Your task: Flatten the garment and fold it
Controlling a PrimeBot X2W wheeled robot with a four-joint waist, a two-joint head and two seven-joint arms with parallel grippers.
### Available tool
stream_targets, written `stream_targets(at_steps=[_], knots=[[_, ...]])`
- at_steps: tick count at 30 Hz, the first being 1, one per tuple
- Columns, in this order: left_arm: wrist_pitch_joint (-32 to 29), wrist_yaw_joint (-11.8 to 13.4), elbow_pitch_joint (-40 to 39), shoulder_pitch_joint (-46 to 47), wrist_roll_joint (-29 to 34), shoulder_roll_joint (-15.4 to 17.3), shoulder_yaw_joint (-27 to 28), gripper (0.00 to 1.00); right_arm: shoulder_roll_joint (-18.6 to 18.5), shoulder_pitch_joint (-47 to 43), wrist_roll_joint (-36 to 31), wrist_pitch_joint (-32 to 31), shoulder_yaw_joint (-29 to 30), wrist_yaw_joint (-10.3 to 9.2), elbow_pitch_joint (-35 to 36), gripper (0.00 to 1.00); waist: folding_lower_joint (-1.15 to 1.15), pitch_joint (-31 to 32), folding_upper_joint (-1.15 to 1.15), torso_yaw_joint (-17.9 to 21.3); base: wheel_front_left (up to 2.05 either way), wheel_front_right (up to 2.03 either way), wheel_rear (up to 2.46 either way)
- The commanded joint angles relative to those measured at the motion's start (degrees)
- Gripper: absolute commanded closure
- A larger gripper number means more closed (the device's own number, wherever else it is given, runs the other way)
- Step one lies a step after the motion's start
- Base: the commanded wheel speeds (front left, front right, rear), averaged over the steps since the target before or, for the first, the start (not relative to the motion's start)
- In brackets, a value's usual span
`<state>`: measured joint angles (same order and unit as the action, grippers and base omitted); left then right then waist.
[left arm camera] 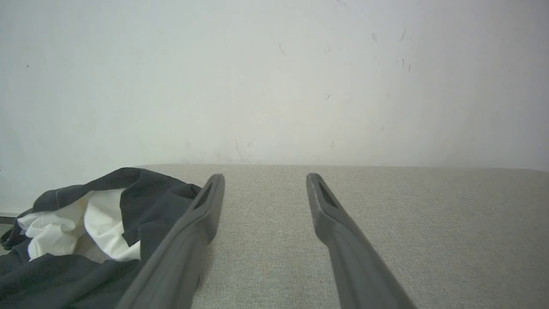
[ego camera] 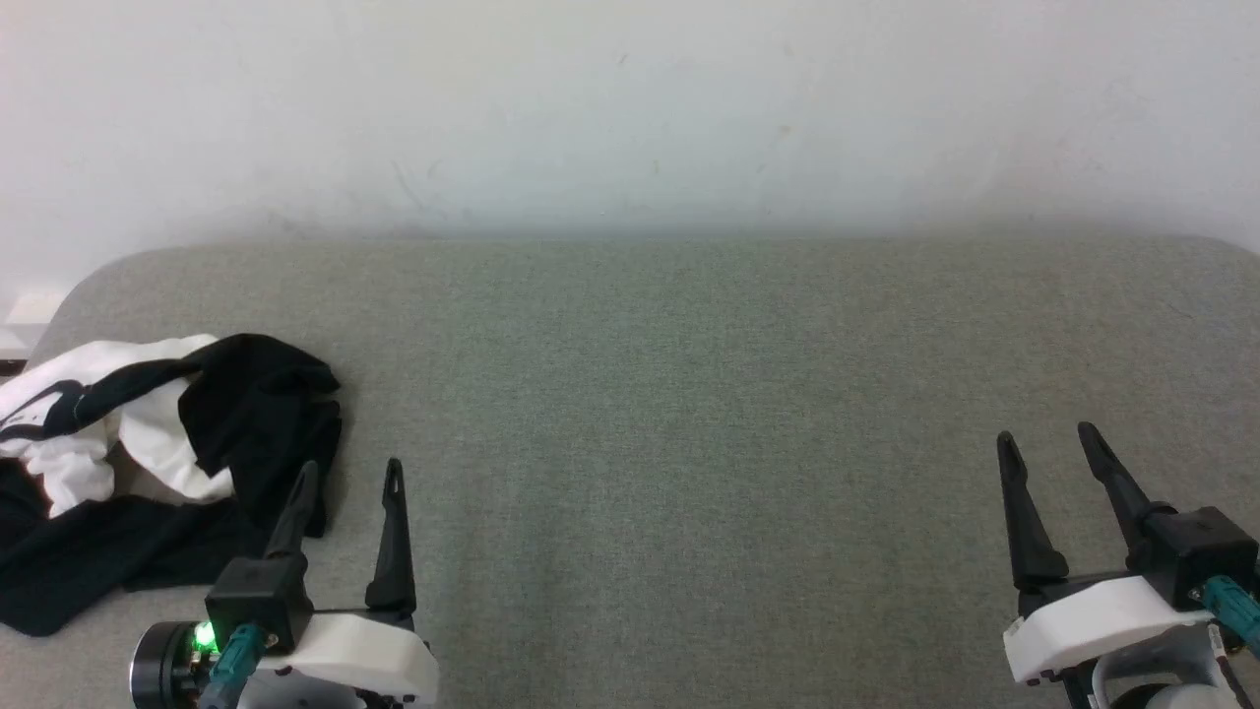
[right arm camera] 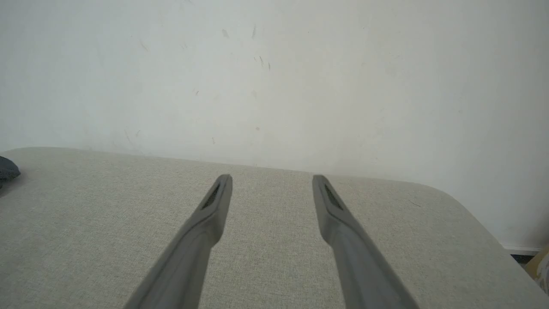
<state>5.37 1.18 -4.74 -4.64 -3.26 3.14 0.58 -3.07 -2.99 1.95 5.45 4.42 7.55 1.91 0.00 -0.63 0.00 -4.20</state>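
Observation:
The garment (ego camera: 148,453) lies crumpled in a heap at the left end of the grey fabric surface, black folds wrapped over white ones. In the left wrist view the garment (left arm camera: 85,231) sits just left of my fingers. My left gripper (ego camera: 352,471) stands open right beside the heap's near-right edge, its left finger close to the black cloth, nothing between the fingers. My right gripper (ego camera: 1045,438) is open far to the right over bare fabric. In the right wrist view a dark bit of the garment (right arm camera: 6,169) shows at the left edge. Both grippers (left arm camera: 265,178) (right arm camera: 272,179) hold nothing.
The grey fabric surface (ego camera: 689,394) runs wide between the arms and has rounded corners at the far left and far right. A white wall (ego camera: 630,118) rises right behind it. The surface's right edge (right arm camera: 484,223) drops off to the floor.

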Motion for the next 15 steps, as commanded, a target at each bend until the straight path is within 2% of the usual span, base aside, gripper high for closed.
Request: stream_targets(at_steps=[1,15], knots=[[0.69,0.55,-0.49,-0.93,-0.48,-0.1,0.31,0.0,0.07,-0.63,-0.29,0.6,0.1,-0.03,0.29,0.0,0.0,-0.09,0.0,-0.52,0.0,0.0,0.0],[2.37,0.9,-1.69,-2.29,-1.57,-0.13,0.72,0.0,0.09,-0.85,-0.18,1.48,-0.66,-0.03,0.56,0.0,0.0,-0.28,0.0,-5.09,0.0,0.0,0.0]])
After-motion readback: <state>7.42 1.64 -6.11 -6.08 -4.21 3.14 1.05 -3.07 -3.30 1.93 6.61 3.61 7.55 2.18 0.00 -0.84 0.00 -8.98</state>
